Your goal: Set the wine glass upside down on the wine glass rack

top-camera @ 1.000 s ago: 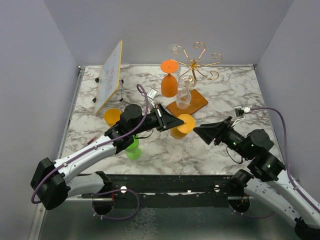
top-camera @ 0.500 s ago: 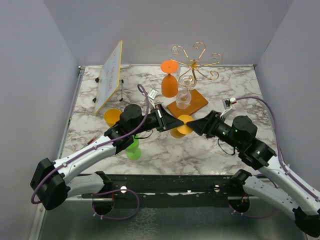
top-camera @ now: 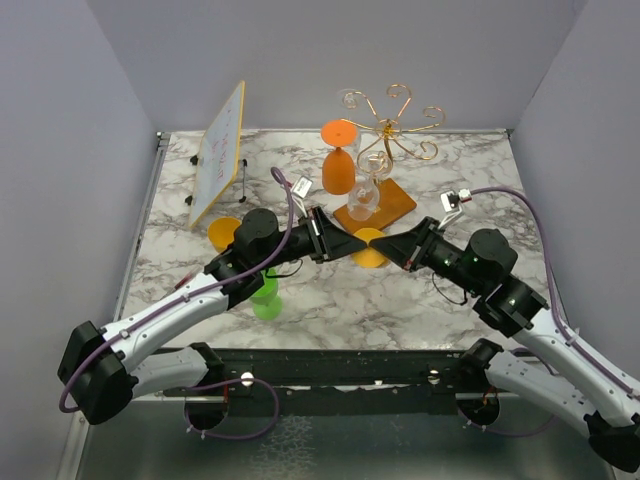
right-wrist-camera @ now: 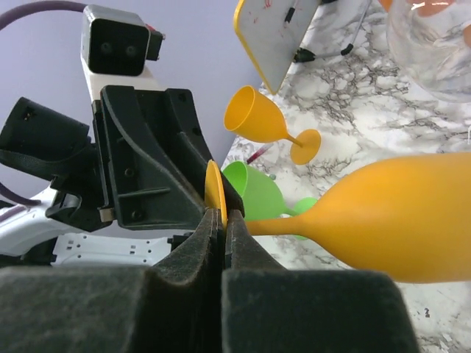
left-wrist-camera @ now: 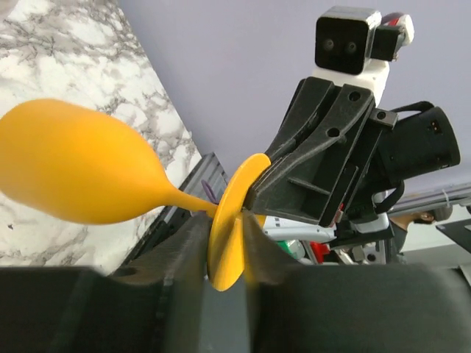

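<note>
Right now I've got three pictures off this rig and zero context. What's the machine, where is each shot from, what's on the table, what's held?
The machine is two robot arms bolted at the near edge of a marble table. The wide picture looks down from above and behind them. The other two come from a camera on each wrist, looking along that arm's own fingers.

On the table are a tilted whiteboard and a gold wire wine glass rack on a wooden base, with an orange glass and a clear glass at it. A green glass and a yellow glass sit by the left arm.

Both arms meet at a yellow-orange wine glass, held sideways. The right end effector is shut on the rim of its foot. The left end effector has a finger on each side of that foot, but whether it grips is unclear.
</note>
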You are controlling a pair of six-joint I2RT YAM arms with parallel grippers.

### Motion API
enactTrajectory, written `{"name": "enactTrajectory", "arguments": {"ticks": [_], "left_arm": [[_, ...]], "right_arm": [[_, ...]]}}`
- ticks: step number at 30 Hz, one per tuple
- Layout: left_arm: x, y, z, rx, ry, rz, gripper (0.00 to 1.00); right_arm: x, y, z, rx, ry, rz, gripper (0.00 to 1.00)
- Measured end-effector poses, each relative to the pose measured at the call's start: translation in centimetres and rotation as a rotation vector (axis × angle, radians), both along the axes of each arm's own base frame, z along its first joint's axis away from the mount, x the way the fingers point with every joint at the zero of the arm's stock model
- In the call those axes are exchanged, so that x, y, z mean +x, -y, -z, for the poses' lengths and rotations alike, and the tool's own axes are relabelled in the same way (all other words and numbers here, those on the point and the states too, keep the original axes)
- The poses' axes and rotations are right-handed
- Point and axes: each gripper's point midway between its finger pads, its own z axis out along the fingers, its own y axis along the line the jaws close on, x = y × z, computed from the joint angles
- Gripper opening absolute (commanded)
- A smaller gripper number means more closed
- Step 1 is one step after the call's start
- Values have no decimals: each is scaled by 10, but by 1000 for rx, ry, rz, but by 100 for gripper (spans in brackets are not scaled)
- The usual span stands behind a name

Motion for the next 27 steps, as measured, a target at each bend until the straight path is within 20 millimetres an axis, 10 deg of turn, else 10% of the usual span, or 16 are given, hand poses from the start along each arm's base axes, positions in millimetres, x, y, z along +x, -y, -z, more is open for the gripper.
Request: {"name": "enactTrajectory", "arguments": {"ticks": [7, 16, 27], "left_arm": [[5, -15, -1, 17, 11, -97, 63], [27, -50, 23, 205, 55, -304, 67], [38, -101, -18, 226, 213, -529, 72]], "right_arm": [[10, 20, 4, -10, -22, 133, 1], [33, 91, 13, -135, -105, 526, 1], [74, 179, 3, -339, 37, 1057, 1]]}}
